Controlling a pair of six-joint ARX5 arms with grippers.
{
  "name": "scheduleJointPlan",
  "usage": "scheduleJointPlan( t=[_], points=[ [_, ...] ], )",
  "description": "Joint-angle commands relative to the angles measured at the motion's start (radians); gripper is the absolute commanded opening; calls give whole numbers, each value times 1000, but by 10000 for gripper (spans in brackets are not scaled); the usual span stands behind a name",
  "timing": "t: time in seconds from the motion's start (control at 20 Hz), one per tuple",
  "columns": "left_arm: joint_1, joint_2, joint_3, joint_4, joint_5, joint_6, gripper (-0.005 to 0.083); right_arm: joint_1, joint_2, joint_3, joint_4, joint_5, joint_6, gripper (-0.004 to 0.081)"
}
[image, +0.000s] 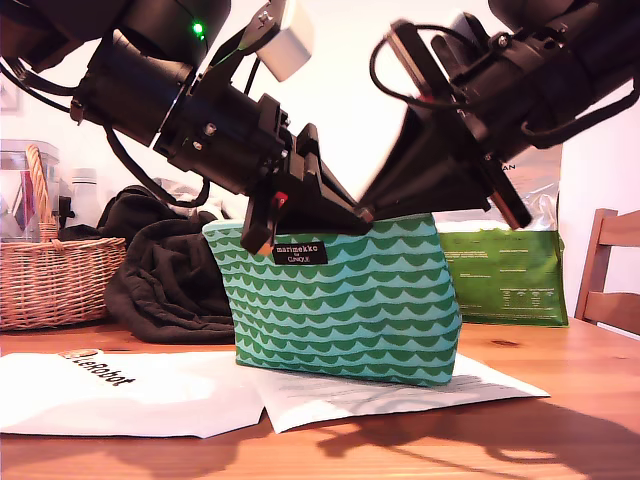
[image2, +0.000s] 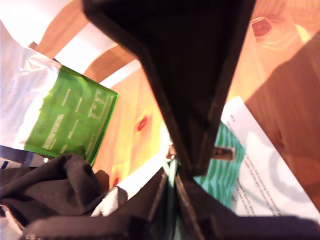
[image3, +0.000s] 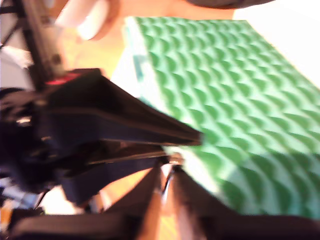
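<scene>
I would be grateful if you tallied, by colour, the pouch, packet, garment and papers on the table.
Green: 2, patterned pouch and packet
Black: 1, garment
White: 2, printed sheet and lettered sheet
Total: 5

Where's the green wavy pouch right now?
The green pouch sits at the exterior view's centre on white paper, black cloth to its left, green package behind to its right.

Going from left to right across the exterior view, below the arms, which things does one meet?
woven wicker basket → heap of black cloth → green wave-patterned fabric pouch → flat green printed packet → brown wooden chair
</scene>
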Motion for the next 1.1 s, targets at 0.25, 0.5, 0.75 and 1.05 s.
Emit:
scheduleJointPlan(
  t=[0.25, 0.5, 0.75, 1.05],
  points=[
    [14, 30, -7, 8, -6, 1, -20, 40, -2, 31, -195, 14, -272, 340],
    [27, 30, -7, 8, -6, 1, -20, 43, -23, 37, -399, 229, -484, 340],
    [29, 30, -6, -5, -2, 1, -20, 91, -80, 45, -342, 489, -719, 341],
    [29, 30, -6, -14, 5, 1, -20, 164, -104, 48, -196, 527, -992, 389]
  ],
)
